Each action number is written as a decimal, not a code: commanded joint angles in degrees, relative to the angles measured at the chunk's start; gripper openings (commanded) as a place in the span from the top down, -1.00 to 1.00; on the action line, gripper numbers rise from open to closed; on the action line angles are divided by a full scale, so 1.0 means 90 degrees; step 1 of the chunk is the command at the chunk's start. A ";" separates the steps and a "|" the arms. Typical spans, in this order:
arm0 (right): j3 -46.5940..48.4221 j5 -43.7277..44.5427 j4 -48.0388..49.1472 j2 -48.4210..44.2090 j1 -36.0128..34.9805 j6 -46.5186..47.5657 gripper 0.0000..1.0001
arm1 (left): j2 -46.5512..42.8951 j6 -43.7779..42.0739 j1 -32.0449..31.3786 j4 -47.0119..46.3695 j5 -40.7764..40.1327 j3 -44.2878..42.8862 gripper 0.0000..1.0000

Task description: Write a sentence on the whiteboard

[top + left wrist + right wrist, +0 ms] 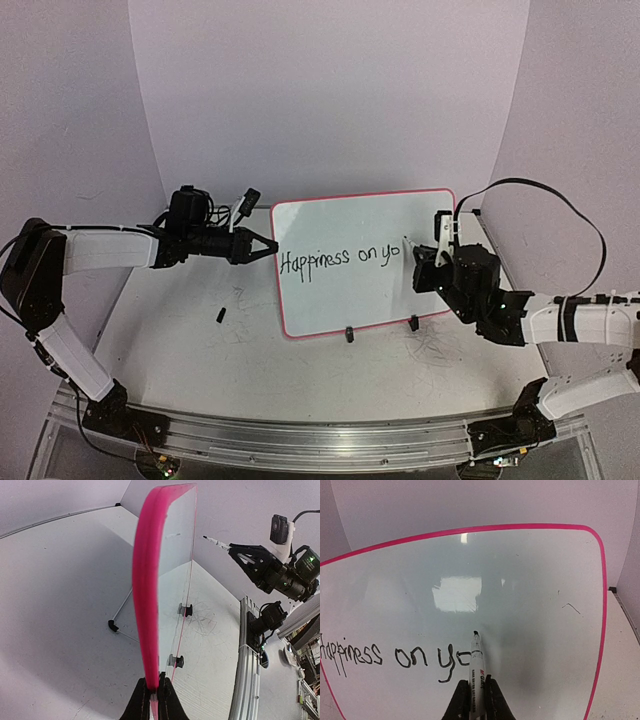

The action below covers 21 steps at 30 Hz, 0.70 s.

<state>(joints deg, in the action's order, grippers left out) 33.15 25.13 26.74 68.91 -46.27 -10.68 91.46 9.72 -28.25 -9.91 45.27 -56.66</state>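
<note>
left hand (262, 246): clamped shut on the board's left rim, fingers (141, 700) pinching the red edge from both sides to steady it.
small black cap-like piece (219, 314): lay loose on the pale table (300, 390), left of the board, well apart from both hands.
large rectangular white whiteboard with thin red rounded rim (360, 220): stood near upright at mid-table on small black clip feet (349, 334), face toward the arms.
sentence in thin black handwritten marker letters (340, 258): read "Happiness on yo", started at the left rim and stopped past centre.
white-barrelled, black-tipped marker (478, 667): tip sat just right of the "o"; could not tell whether it touched the surface.
right hand (425, 258): closed around the marker's barrel, pointed at the board's right part.
step in hand: judged mid-sentence, with the third word unfinished.
next move: probably called for light tip pressure, a short stroke for the next letter, then small shifts rightward along the same baseline, with the left grip kept firm against the push.
count: one whiteboard, two clip feet, one marker, one cap-like piece, one written line of two whole words and a fragment, two hands, both occupied.
</note>
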 commanded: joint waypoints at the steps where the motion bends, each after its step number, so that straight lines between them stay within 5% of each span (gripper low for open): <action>1: 0.0065 -0.0038 -0.0029 0.0183 0.0037 0.0054 1.00 | -0.0192 -0.0240 -0.0201 0.0154 0.0211 -0.0190 1.00; 21: 0.0171 0.0003 0.0099 0.0550 0.0151 0.0059 1.00 | -0.0244 -0.0269 -0.0209 0.0158 0.0190 -0.0185 1.00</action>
<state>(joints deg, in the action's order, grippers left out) 33.19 24.80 26.57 73.21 -45.28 -10.50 91.44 9.26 -28.47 -9.85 45.21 -56.66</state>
